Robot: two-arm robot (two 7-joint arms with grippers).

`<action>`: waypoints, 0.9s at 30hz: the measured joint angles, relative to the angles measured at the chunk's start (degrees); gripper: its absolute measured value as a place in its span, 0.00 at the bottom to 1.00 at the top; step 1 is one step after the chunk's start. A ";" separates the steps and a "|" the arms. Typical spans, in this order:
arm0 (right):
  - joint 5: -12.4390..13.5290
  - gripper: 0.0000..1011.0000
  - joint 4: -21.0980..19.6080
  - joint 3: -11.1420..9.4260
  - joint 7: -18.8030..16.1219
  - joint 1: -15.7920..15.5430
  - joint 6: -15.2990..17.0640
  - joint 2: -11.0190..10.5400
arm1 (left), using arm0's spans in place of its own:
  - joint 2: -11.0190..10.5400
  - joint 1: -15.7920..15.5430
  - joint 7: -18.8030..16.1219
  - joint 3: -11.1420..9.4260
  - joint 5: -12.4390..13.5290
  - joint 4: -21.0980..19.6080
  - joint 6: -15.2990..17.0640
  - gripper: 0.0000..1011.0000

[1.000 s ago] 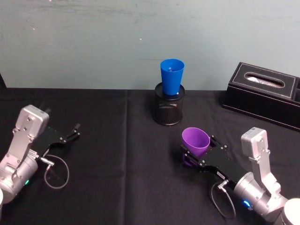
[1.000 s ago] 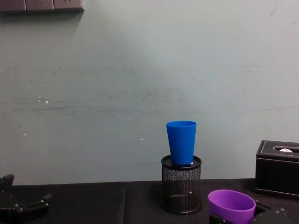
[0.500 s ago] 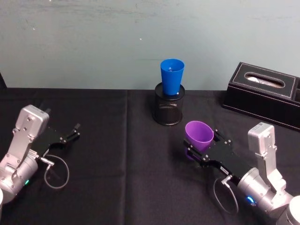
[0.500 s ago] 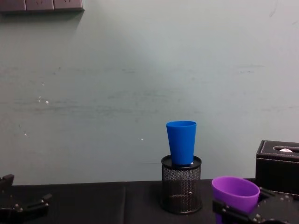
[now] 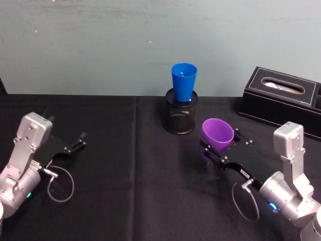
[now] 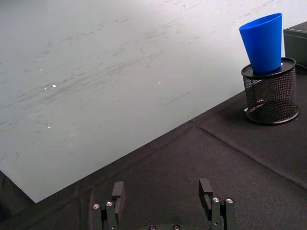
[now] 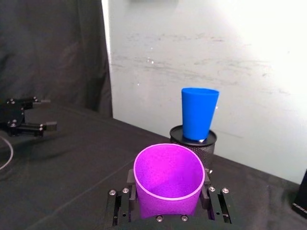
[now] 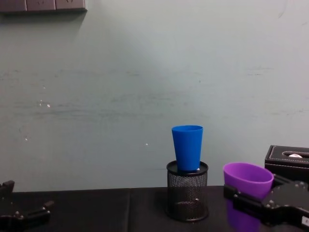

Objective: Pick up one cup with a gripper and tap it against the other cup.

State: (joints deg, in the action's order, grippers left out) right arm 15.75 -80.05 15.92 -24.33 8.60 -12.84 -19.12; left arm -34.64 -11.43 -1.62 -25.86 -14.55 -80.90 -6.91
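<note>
Right claw (image 5: 220, 145) was clenched on the purple cup (image 5: 217, 133), jaws on opposite walls below the rim, mouth up and tilted slightly. The cup looked clear of the bench (image 5: 125, 175), right of centre and nearer the front edge than the target. The blue cup (image 5: 183, 80) stood upright on the upturned black mesh pen holder (image 5: 180, 118), mid-bench near the far edge, well apart from the purple one. Left claw (image 5: 80, 140) sat parked near the left edge, fingers spread, holding nothing. Step in hand, I'd say: lifting purple before carrying it over to blue. To do it well, raise it first, since blue's wall sits above the holder, then close in sideways so wall meets wall. Tap lightly: blue probably sits loose and could tip. Keep the jaws off the mesh and away from the tissue box (image 5: 283, 100) at the far right corner
</note>
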 joint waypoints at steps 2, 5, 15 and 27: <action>0.03 0.72 -0.29 -0.27 0.28 -0.17 -0.34 -0.01 | 0.00 0.00 0.00 0.00 0.00 0.00 0.00 1.00; 0.08 0.72 -0.75 -0.88 0.78 -0.50 -1.08 0.08 | 0.00 0.00 0.00 0.00 0.00 0.00 0.00 1.00; 0.06 0.72 -2.10 -2.14 1.50 -0.71 -2.03 0.44 | 0.00 0.00 0.00 0.00 0.00 0.00 0.00 1.00; 0.00 0.72 -2.87 -2.78 1.72 -0.76 -2.50 0.57 | 0.00 0.00 0.00 0.00 0.00 0.00 0.00 1.00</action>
State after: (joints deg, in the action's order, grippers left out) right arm 15.75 -82.92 13.14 -22.61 7.84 -15.35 -18.55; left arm -34.64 -11.43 -1.62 -25.86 -14.55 -80.90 -6.91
